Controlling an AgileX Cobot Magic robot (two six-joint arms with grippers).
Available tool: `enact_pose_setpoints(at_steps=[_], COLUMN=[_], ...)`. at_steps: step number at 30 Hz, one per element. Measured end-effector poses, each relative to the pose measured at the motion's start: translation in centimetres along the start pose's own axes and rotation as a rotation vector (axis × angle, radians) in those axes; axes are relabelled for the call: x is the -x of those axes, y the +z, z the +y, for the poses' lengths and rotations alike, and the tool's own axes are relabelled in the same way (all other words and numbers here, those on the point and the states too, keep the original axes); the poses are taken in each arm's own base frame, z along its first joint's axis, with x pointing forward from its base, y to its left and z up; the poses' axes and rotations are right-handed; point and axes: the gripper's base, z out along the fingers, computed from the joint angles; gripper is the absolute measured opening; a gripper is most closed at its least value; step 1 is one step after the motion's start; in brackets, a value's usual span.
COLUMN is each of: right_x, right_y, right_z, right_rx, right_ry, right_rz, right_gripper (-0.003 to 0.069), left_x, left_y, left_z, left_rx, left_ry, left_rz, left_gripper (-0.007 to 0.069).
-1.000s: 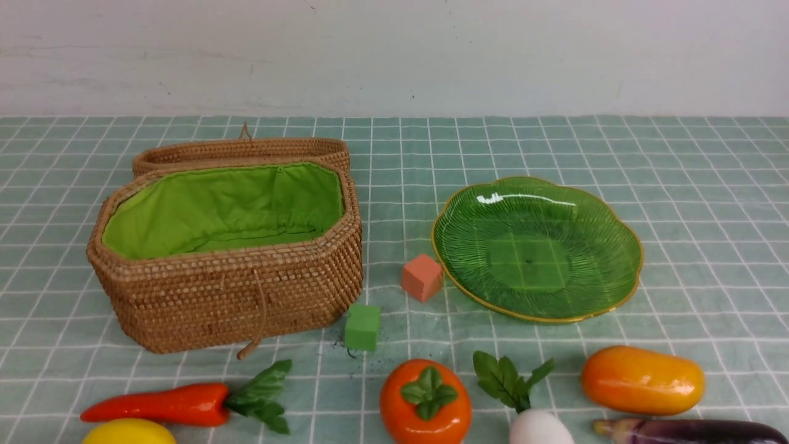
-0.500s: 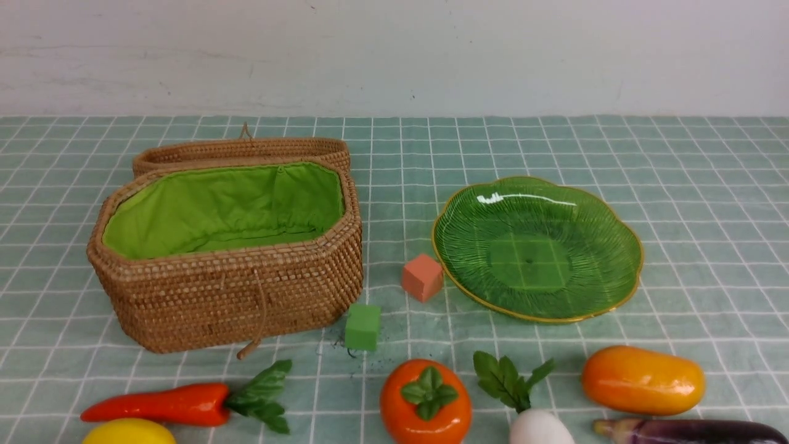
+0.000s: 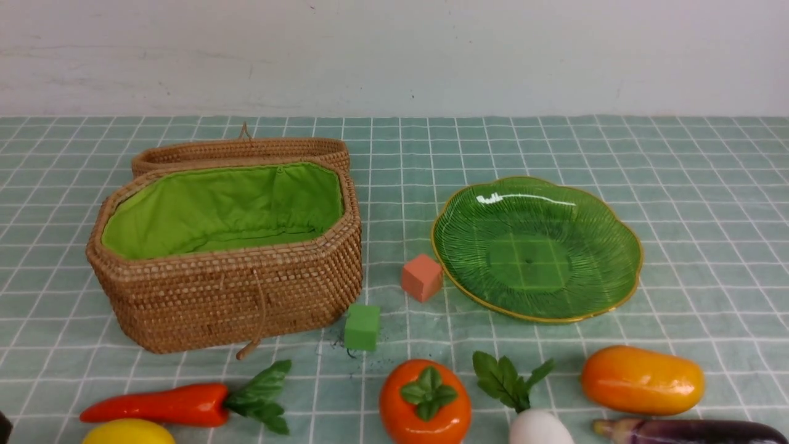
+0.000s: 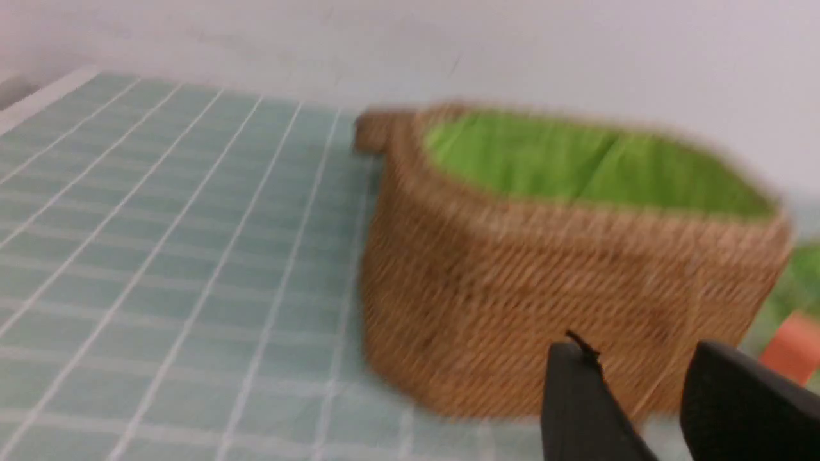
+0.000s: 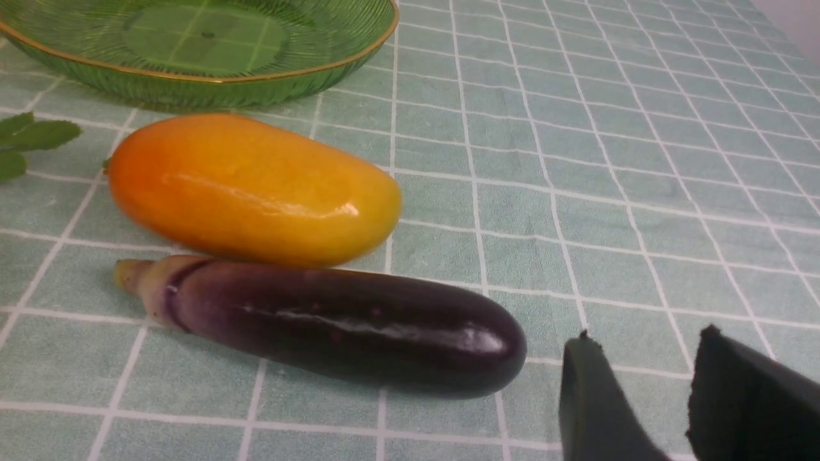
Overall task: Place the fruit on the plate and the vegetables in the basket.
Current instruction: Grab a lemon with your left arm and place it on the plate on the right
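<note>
The wicker basket stands open at the left and nothing lies on its green lining. Right of it, the green plate is bare. Along the near edge lie the carrot, lemon, persimmon, white radish, mango and eggplant. My left gripper is open and holds nothing, low before the basket wall. My right gripper, also open and holding nothing, hovers just beside the eggplant, which touches the mango.
A salmon-pink foam cube sits by the plate's left rim, and a green foam cube sits at the basket's near right corner. The basket's lid lies behind it. A checked green cloth covers the table up to a white wall.
A dark edge has come into the front view's lower left corner. The objects on the table have not moved.
</note>
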Motion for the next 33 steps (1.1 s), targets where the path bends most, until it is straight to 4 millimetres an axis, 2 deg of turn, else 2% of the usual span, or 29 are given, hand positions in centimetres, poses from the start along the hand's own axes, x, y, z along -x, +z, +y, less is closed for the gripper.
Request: enact_pose_setpoints(at_steps=[5,7,11,13,14,15,16,17,21,23,26,31,33], right_x=[0.0,0.0,0.0,0.0,0.0,0.0,0.0,0.0,0.0,0.0,0.0,0.0,0.0], right_y=[0.0,0.0,0.0,0.0,0.0,0.0,0.0,0.0,0.0,0.0,0.0,0.0,0.0], right_z=[0.0,0.0,0.0,0.0,0.0,0.0,0.0,0.0,0.0,0.0,0.0,0.0,0.0], right_rx=[0.0,0.0,0.0,0.0,0.0,0.0,0.0,0.0,0.0,0.0,0.0,0.0,0.0], right_ry=[0.0,0.0,0.0,0.0,0.0,0.0,0.0,0.0,0.0,0.0,0.0,0.0,0.0], right_rz=[0.0,0.0,0.0,0.0,0.0,0.0,0.0,0.0,0.0,0.0,0.0,0.0,0.0], right_gripper=[0.0242,0.0242,0.0242,0.0242,0.0242,0.0242,0.0242,0.0242,0.0242,0.0242,0.0242,0.0242,0.0242], left_x=[2.1,2.8,5.6,9.1,9.7,11.9,11.8,14.1,16.6,16.5,14.7,12.6,12.0], left_y=[-0.3,-0.4,-0.9,-1.9,-2.0,-2.4,-2.4,-2.5,-1.1,0.4,3.0,5.8,6.3], left_z=[-1.1,-1.3,-2.0,-2.8,-2.9,-3.5,-3.4,-3.9,-4.5,-4.3,-3.6,-2.8,-2.7], left_rx=[-0.127,-0.145,-0.146,-0.132,-0.128,-0.107,-0.102,-0.076,0.009,0.081,0.201,0.312,0.338], left_ry=[-0.075,-0.087,-0.12,-0.129,-0.131,-0.134,-0.135,-0.147,-0.233,-0.275,-0.284,-0.252,-0.254], left_rz=[-0.231,-0.267,-0.301,-0.319,-0.319,-0.303,-0.293,-0.259,-0.092,0.044,0.265,0.472,0.527], left_gripper=[0.0238,0.0238,0.0238,0.0238,0.0238,0.0238,0.0238,0.0238,0.0238,0.0238,0.0238,0.0238,0.0238])
